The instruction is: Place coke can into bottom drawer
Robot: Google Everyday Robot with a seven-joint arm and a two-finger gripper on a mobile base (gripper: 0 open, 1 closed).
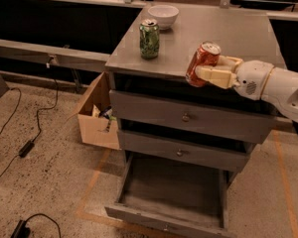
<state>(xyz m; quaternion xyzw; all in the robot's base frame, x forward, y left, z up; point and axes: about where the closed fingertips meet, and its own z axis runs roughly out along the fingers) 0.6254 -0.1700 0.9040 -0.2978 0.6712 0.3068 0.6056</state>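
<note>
A cream-coloured gripper (209,69) reaches in from the right on a white arm, its two fingers closed around the middle of the coke can (204,55). One finger lies across the side of the can that faces the camera; the other sits behind it. The can is tilted, silver top leaning up and to the right. It is held in the air at the front edge of the grey cabinet top (238,31), above the drawers.

The can looks light, thin-walled and smooth, so it is likely to dent under a hard squeeze and slip under a weak one. A hold across the middle of the body, where the fingers are now, seems the surest place. Whether it is full or empty cannot be told.

Below the gripper are two shut upper drawers (188,120) with small round knobs. Beneath them the bottom drawer (171,187) is pulled out, a wide tray with nothing visible inside.

Further back on the cabinet top stand a green soda can (149,38) and a white bowl (163,15), both well apart from the gripper. A cardboard box (95,125) sits on the floor just left of the cabinet.
</note>
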